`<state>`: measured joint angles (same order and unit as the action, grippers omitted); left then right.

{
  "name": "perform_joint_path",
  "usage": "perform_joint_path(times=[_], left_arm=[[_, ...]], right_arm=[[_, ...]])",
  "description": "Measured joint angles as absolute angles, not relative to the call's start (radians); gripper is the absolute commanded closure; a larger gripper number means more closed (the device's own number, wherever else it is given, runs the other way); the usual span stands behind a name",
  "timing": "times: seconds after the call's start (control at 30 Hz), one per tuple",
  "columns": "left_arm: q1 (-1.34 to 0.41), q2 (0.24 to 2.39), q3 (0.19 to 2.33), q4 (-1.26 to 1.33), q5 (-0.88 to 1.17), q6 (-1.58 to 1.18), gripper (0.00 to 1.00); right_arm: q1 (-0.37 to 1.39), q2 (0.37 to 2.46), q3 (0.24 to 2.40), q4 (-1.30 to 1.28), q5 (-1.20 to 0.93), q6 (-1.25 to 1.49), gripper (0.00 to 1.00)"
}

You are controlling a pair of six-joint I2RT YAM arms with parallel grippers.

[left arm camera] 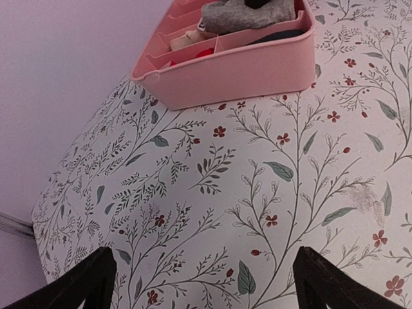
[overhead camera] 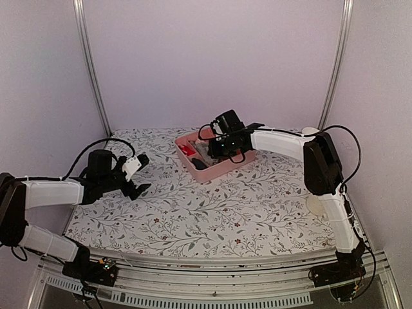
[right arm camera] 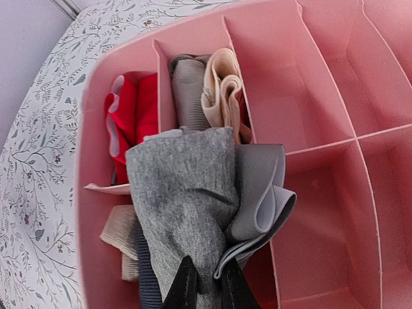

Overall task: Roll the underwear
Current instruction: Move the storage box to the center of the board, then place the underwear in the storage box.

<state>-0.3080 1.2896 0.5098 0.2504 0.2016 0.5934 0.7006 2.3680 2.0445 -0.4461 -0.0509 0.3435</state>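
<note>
"Underwear first: where does it sit?"

"The grey briefs (right arm camera: 180,193) are a bunched roll with the pale waistband (right arm camera: 261,193) folded out to one side. The roll is over the pink tray (right arm camera: 322,84), above the dividers at the end that holds other cloth."

"And the tray?"

"It stands near the far edge of the table (overhead camera: 225,212), about midway along it."

"What holds the briefs?"

"The right gripper (right arm camera: 205,290) does, with its two dark fingertips pinched tight on the grey fabric at the roll's near end."

"Does the roll rest in a compartment?"

"That cannot be told, because it covers whatever lies beneath it."

"What else is in the tray?"

"A red cloth (right arm camera: 132,109) fills the corner compartment. A taupe roll (right arm camera: 187,84) and a cream roll (right arm camera: 222,90) sit side by side in the next. A dark ribbed cloth (right arm camera: 147,270) and a beige ribbed cloth (right arm camera: 116,232) show beside the briefs."

"And the left gripper (overhead camera: 143,174)?"

"It hangs low over the table near the left edge, well apart from the tray. It is released, jaws spread wide."
</note>
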Motion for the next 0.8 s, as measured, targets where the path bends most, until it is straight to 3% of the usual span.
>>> perform_joint_path(times=[0.8], left_arm=[[-0.291,1.298,0.51,0.25,0.203,0.589,0.01]], right_arm=[[0.715,2.369,2.048,-0.573,0.036,0.302,0.99]])
